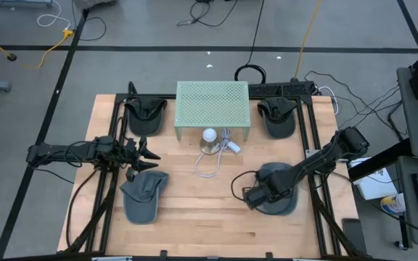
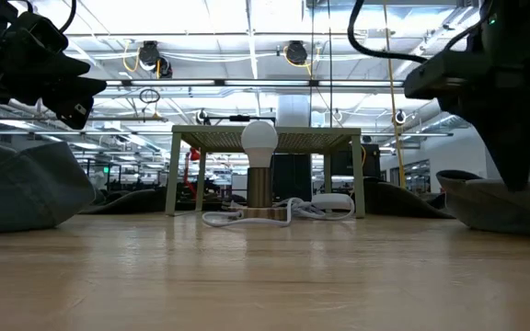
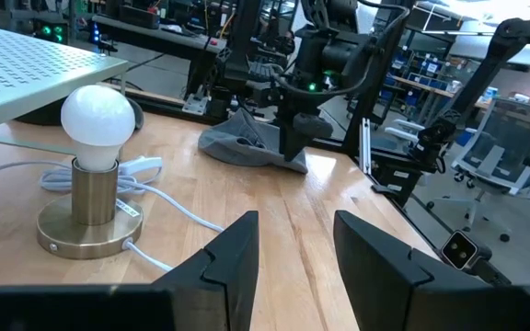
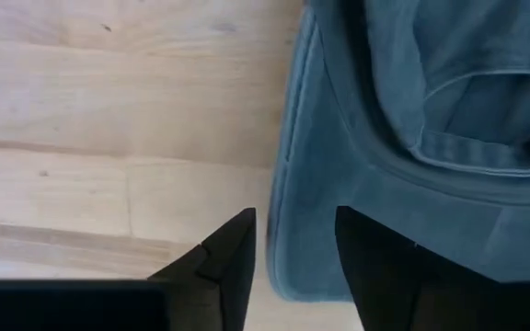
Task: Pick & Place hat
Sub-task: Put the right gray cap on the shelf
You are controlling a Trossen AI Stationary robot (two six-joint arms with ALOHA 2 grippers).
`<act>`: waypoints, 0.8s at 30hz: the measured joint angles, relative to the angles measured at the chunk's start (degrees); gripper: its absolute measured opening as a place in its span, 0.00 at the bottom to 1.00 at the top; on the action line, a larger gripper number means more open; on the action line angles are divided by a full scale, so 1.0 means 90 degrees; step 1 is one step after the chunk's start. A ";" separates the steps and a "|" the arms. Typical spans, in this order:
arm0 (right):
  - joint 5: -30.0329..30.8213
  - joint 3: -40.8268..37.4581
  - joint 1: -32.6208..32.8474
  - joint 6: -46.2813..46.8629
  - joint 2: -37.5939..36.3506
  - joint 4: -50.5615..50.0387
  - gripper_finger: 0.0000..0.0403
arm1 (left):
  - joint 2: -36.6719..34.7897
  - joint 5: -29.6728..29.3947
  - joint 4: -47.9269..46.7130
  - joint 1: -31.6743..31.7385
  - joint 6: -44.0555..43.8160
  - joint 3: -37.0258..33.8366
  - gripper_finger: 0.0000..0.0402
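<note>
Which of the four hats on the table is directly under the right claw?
The hat at the front right: the right claw stands over its brim edge. The front left hat and two back hats have no claw over them.

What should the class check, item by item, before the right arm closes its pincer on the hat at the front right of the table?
1. Right pincer open: ok.
2. Brim edge of the grey hat between its fingers: ok; one finger over the wood, one over the brim.
3. Fingers low enough to catch the brim: cannot tell.
4. Left pincer away from this hat: ok; it hovers open on the left side.
5. Lamp and cable out of the way: ok; mid-table.
</note>
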 joint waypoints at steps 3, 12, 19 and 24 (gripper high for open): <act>-0.0077 0.0000 -0.0002 -0.0014 0.0044 0.0002 0.42 | -0.0001 0.0000 0.0000 -0.0001 0.0004 0.0000 0.37; 0.0040 0.0002 -0.0002 -0.0063 0.0102 -0.0018 0.41 | 0.0001 0.0000 0.0000 0.0002 0.0000 0.0000 0.37; 0.0107 0.0002 -0.0007 -0.0195 0.0098 -0.0041 0.19 | 0.0000 0.0000 0.0000 -0.0001 0.0005 0.0000 0.37; 0.0065 0.0007 -0.0007 -0.0328 0.0086 -0.0040 0.03 | 0.0001 0.0000 0.0000 0.0001 0.0004 0.0000 0.37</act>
